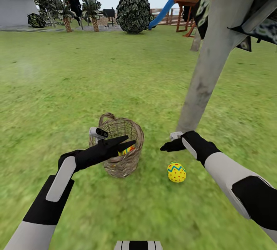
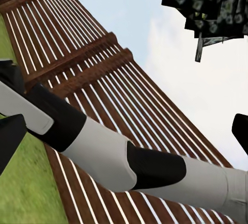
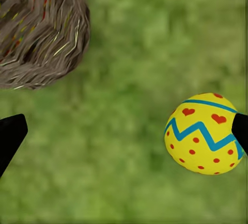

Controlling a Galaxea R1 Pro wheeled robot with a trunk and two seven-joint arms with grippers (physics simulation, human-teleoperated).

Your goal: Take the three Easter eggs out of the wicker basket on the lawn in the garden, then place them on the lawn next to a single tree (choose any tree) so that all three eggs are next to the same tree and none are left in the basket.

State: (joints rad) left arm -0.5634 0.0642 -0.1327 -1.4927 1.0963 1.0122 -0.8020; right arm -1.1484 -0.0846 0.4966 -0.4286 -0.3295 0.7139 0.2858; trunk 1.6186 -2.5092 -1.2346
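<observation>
The wicker basket (image 1: 120,154) stands on the lawn (image 1: 77,88), and a yellow Easter egg (image 1: 127,150) peeks out inside it. My left gripper (image 1: 130,140) hovers over the basket's near rim, open, holding nothing. Another Easter egg (image 1: 176,172), yellow with a blue zigzag and red hearts, lies on the grass right of the basket, near the foot of the pale tree (image 1: 207,69). My right gripper (image 1: 164,148) hangs open above and left of that egg. The right wrist view shows this egg (image 3: 204,133) close to one black fingertip (image 3: 241,131) and the basket (image 3: 36,33) beside it.
A wooden playset with a blue slide (image 1: 164,9) stands far back right, with a dark bush (image 1: 133,11), palms (image 1: 67,19) and a white building (image 1: 15,7) beyond the grass. The slatted brown fence (image 2: 77,64) and my right arm (image 2: 119,157) fill the left wrist view.
</observation>
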